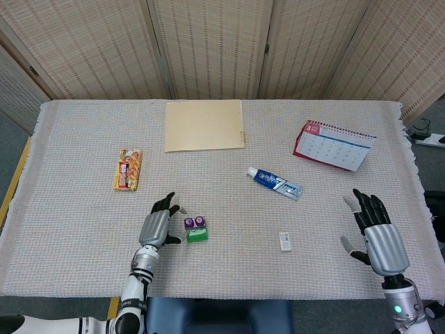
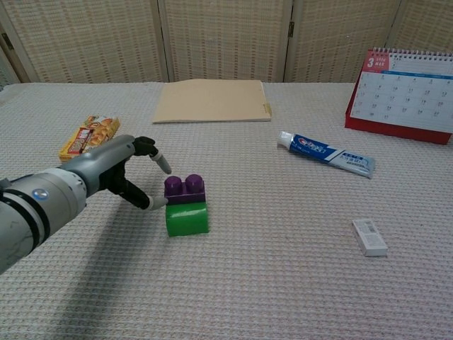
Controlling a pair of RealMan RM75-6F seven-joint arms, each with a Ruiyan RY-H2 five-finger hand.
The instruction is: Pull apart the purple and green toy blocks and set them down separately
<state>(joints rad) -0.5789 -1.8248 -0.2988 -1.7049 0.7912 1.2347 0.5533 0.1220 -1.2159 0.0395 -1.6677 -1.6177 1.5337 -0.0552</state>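
A purple block [image 2: 185,189] [image 1: 195,223] is stuck on top of a green block [image 2: 187,219] [image 1: 197,235], and the pair stands on the table near its front middle. My left hand [image 2: 127,171] [image 1: 159,224] hovers just left of the blocks with its fingers spread, a fingertip close to the purple block's left side and holding nothing. My right hand [image 1: 373,234] is far to the right near the table's front edge, open and empty. It does not show in the chest view.
A snack box [image 2: 89,137] lies at the left, a tan folder [image 2: 211,100] at the back, a toothpaste tube [image 2: 327,154] and a red desk calendar [image 2: 405,91] on the right. A small white eraser [image 2: 369,236] lies at the front right.
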